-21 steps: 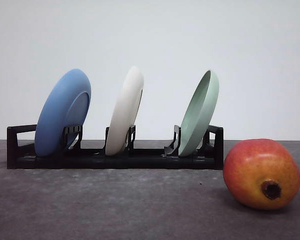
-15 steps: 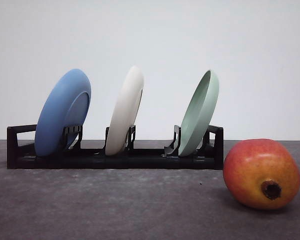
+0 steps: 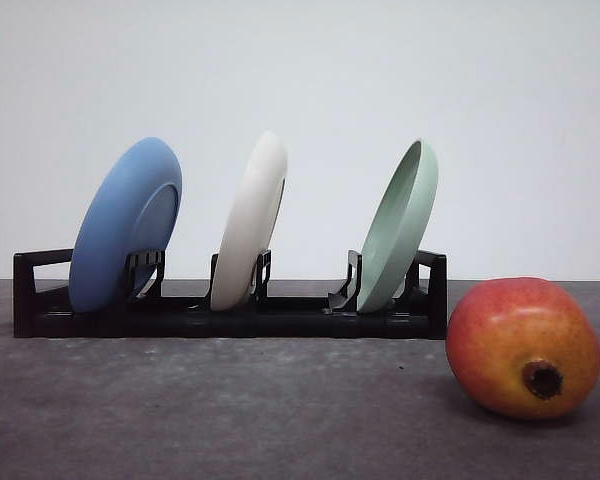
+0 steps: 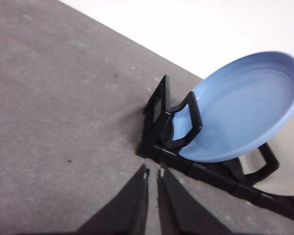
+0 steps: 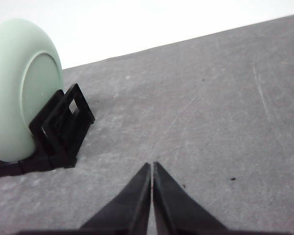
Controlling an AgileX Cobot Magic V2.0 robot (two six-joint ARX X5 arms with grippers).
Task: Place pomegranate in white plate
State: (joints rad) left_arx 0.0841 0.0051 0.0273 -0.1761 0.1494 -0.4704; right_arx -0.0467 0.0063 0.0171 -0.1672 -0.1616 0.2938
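Pomegranate [image 3: 523,347]: round red-orange fruit with yellowish patches and a dark brown crown nub, lying on the grey bench [image 3: 230,410] at the robot's right, just beside the rack's right end; nothing is holding it.
White plate [image 3: 250,222]: wide cream matte round plate, standing on edge and leaning in the middle slot of the black plastic rack [image 3: 230,305]; nothing is sitting in it.
Neighbours: blue round plate [image 3: 126,225] is occupying the left slot, pale green round plate [image 3: 399,227] the right slot.
Left gripper [image 4: 153,172]: fingers nearly closed, a thin gap showing, gripping nothing, hanging near the rack's left end.
Right gripper [image 5: 151,167]: fingers pressed together, gripping nothing, hanging over bare bench beside the green plate.
Progress: nothing is done yet; fruit ungrasped, plate racked.
Room: open bench is lying in front of the rack; slots are standing close together.
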